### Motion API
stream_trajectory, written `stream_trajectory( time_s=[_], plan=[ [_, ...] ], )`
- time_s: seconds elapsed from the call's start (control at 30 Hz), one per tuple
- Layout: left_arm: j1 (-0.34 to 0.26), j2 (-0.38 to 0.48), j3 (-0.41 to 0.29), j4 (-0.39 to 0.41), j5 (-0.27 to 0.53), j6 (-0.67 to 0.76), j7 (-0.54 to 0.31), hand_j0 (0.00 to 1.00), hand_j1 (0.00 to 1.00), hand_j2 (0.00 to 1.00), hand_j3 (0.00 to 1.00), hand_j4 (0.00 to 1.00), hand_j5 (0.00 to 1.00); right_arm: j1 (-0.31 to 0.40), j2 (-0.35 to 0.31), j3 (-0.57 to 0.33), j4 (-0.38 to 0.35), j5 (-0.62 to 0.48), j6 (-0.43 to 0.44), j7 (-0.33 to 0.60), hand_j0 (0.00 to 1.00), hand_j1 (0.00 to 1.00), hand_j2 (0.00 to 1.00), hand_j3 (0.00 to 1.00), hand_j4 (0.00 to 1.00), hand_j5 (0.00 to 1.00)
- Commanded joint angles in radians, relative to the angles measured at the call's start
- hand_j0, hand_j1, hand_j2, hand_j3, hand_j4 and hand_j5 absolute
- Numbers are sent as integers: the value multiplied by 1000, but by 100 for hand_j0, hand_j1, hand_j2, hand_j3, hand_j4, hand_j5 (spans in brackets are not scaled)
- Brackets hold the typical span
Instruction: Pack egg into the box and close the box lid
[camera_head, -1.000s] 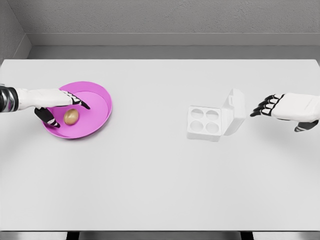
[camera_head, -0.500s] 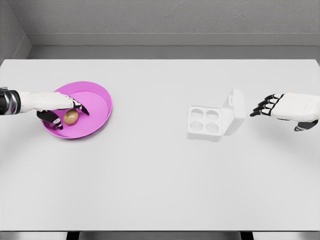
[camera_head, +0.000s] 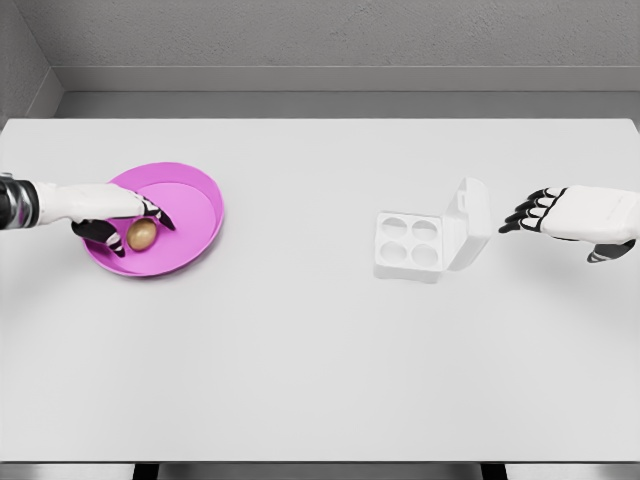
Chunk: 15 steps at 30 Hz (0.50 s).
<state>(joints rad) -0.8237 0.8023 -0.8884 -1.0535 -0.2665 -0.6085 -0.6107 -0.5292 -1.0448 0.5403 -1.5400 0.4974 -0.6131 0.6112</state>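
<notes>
Head view: my left hand (camera_head: 115, 218) is in the pink bowl (camera_head: 195, 225), fingers curled narrow around the egg (camera_head: 142, 234). Thumb sits on the egg's near-left side, the other fingers (camera_head: 155, 213) arch over its far side. I can't tell whether the pads are actually touching it, so I judge this a closing pinch, not a confirmed hold. The egg rests on the bowl floor, directly at my fingertips, just right of my palm. Its long axis looks tilted, running from near-left to far-right, roughly along the thumb-finger line, so the pinch lands nearer the ends, which is less good. The box (camera_head: 410, 246) is well off to the right of this hand, across the table (camera_head: 320, 360), four cups showing and none filled, lid (camera_head: 468, 222) standing up on its right edge. My right hand (camera_head: 560, 215) hovers just right of that lid, fingers loosely curled, holding nothing. Left is clearly the nearer hand for the egg; right is nearer the lid. My read: finish closing, lift clear of the bowl rim, carry right.
</notes>
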Motion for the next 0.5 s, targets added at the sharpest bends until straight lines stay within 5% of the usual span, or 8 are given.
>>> stream_trajectory(
  time_s=[0.0,0.47],
  plan=[
    [0,3,-1,-2,-7,-2,0,83,83,83,83,83,83,0,-1,0,-2,-4,2,0,100,100,100,100,100,100],
    [-5,12,-1,-16,21,-2,0,83,83,83,83,83,83,0,-1,0,0,-4,2,0,100,100,100,100,100,100]
  ],
)
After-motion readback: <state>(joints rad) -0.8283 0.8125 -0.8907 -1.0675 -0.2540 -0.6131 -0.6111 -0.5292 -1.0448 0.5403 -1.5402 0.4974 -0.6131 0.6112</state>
